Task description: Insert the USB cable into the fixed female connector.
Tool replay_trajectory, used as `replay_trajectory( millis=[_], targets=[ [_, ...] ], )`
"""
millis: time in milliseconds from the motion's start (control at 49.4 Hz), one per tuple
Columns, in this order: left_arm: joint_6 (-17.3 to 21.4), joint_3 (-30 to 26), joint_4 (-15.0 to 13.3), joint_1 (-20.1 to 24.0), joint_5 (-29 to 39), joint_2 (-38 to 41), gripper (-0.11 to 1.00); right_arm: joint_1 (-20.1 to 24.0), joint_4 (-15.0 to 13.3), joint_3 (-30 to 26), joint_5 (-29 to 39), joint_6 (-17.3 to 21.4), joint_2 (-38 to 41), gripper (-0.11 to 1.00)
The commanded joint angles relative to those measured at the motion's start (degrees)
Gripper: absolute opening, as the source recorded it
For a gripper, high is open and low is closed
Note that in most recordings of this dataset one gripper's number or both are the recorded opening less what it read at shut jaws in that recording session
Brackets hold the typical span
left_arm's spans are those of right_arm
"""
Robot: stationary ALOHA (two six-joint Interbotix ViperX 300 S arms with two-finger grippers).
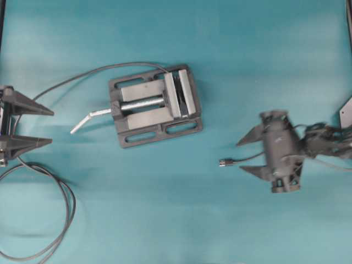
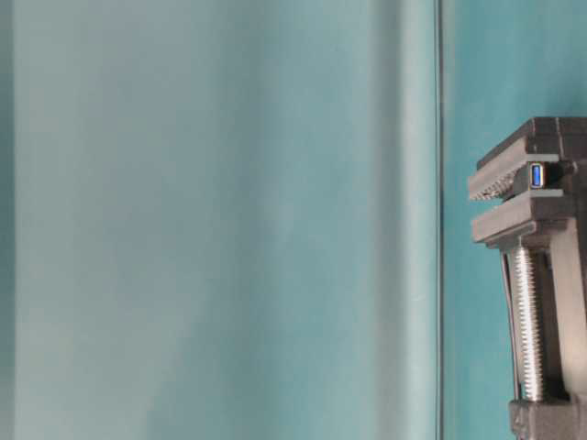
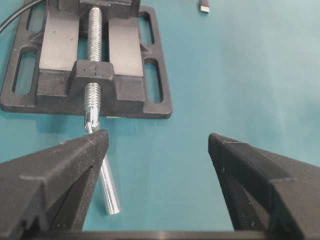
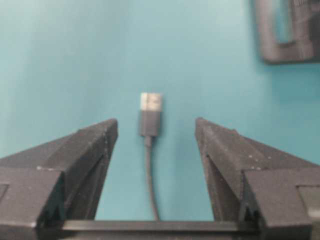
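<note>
Left gripper [image 1: 48,126]: at the tabletop's left edge, cut off by the frame, jaws spread, holding nothing. Long black cable [image 1: 55,220]: loops off the lower left corner. Vise [image 1: 155,105]: left of centre, clamping the fixed female connector [image 2: 537,175], hidden from overhead. USB cable [image 1: 234,161]: lies right of centre, tail hidden beneath the right gripper [image 1: 246,155], jaws spread, plug between them untouched.

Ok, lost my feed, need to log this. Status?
Both jaws open, nothing held. USB cable on the mat between the right gripper jaws. Fixed female connector clamped in vise. Path clear.
</note>
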Motion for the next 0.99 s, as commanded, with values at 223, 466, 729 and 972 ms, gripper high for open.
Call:
replay_trajectory(
  millis=[223, 466, 729, 972],
  targets=[
    [-0.6, -0.7, 0.2, -0.2, -0.4, 0.8, 0.96, -0.7, -0.1, 7.5, -1.8, 0.8, -15.6, 0.59],
    [-0.6, -0.7, 0.2, -0.2, -0.4, 0.8, 0.96, -6.2, -0.1, 11.5, 0.3, 1.6, -18.6, 0.4],
    [-0.7, -0.7, 0.2, -0.2, -0.4, 0.8, 0.96, -19.8, -0.3, 11.6, 5.8, 1.2, -20.6, 0.1],
    [-0.7, -0.7, 0.2, -0.2, -0.4, 0.8, 0.96, -21.5, -0.4, 14.0, 18.0, 1.4, -20.8, 0.03]
  ],
)
